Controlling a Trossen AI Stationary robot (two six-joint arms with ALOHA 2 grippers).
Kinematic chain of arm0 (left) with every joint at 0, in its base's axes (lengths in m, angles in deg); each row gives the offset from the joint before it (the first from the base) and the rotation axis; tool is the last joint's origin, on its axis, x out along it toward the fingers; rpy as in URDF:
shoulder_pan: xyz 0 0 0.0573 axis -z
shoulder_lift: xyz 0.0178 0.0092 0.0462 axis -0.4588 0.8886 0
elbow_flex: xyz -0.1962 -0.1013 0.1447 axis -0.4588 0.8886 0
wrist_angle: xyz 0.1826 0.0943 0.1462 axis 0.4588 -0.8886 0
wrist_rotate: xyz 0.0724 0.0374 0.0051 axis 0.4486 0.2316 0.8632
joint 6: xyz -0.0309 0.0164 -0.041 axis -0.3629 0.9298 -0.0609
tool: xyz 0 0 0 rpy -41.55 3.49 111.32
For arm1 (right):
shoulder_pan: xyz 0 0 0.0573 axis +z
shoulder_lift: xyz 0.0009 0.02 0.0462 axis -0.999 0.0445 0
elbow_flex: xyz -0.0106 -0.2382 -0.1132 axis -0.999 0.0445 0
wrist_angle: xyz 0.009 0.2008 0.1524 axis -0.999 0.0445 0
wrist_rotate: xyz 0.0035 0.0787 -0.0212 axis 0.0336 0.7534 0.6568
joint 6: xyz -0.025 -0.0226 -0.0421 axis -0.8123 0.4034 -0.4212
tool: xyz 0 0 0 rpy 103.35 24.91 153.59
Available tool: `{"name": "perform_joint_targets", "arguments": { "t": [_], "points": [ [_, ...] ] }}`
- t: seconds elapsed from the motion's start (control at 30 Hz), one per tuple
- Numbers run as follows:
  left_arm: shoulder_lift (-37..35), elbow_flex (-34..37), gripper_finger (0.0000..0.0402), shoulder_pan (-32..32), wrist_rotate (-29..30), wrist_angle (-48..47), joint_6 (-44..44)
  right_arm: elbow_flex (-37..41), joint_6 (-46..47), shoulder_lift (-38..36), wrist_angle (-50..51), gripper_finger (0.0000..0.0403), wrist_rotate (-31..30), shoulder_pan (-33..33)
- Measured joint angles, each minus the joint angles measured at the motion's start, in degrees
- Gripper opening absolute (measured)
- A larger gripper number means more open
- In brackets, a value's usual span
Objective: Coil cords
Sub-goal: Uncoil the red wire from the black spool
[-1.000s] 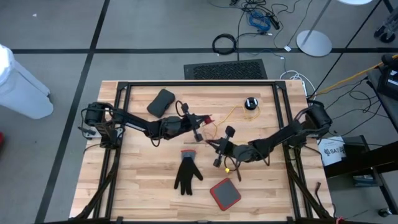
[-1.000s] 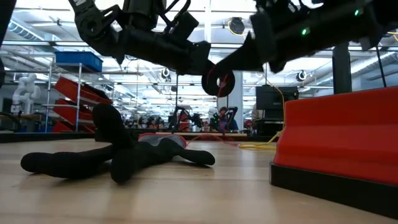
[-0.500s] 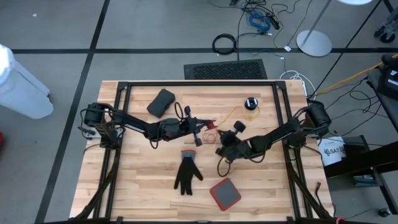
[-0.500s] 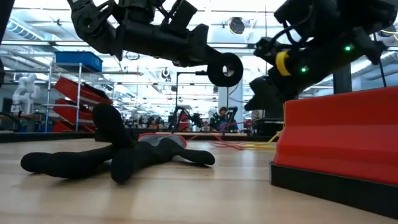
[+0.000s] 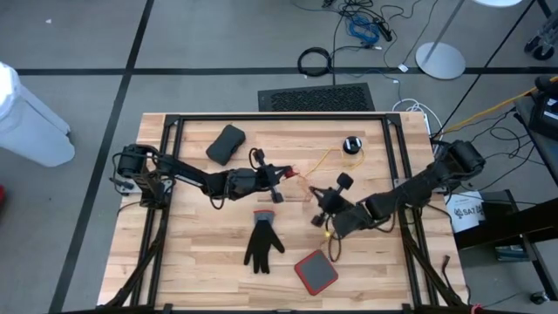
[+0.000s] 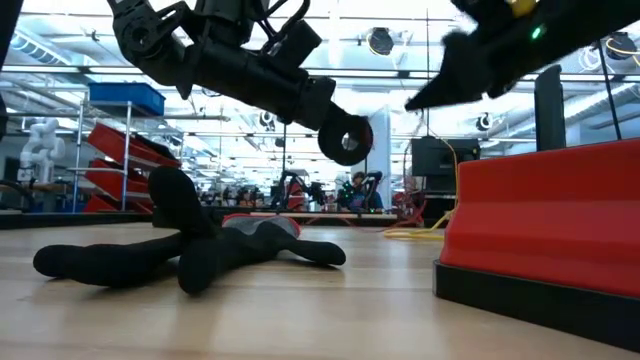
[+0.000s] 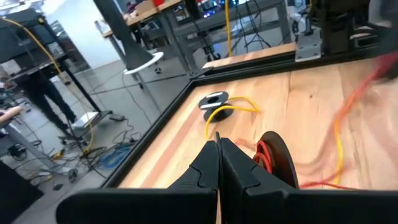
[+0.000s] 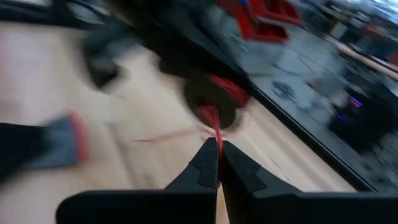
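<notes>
A small black puck [image 7: 273,158] wound with red cord sits right beside my left gripper's [image 7: 217,144] shut fingertips, clear of the table, as the low view [image 6: 345,140] shows. A red strand [image 8: 214,124] runs from this puck [image 8: 214,93] to my right gripper [image 8: 217,149], which is shut on it above mid-table [image 5: 324,209]. My left gripper [image 5: 279,185] is left of it. A second black puck [image 5: 351,144] lies flat at the far right, and its yellow cord [image 5: 323,159] trails toward the middle. My left gripper is shut right beside the red-wound puck. The puck is lifted clear of the table. Whether the fingers touch the puck I cannot tell. My right gripper pinches the red strand [image 8: 216,138] between its two fingertips, a short way from the puck. The strand runs straight from the fingers to the puck, off the table.
A black glove [image 5: 261,242] lies near the front middle, a red-topped box [image 5: 316,270] to its right, and a dark pouch [image 5: 226,144] at the far left. A black frame rail [image 5: 279,117] borders the table.
My right gripper has turned and gone up and toward the table's right edge, keeping hold of the red strand. My left gripper has held the puck near the same spot, bobbing slightly.
</notes>
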Motion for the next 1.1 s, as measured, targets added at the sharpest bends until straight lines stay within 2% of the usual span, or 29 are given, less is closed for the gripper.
{"name": "perform_joint_targets", "arguments": {
  "t": [0.27,0.5,0.77,1.1],
  "points": [
    [0.0,0.0,0.0,0.0,2.8,-0.4,1.5,0.0,-12.9,2.1,-15.7,0.0,7.6,3.8],
    [0.0,0.0,0.0,0.0,3.2,-0.3,1.4,-0.1,-10.3,4.3,-17.4,0.0,19.0,3.8],
    [0.0,0.0,0.0,0.0,3.4,0.0,1.3,0.0,0.7,5.2,-8.3,0.0017,19.8,3.8],
    [0.0,0.0,0.0,0.5,3.4,0.4,3.0,0.0,5.1,5.2,-6.1,0.0115,19.5,5.3]
  ]
}}
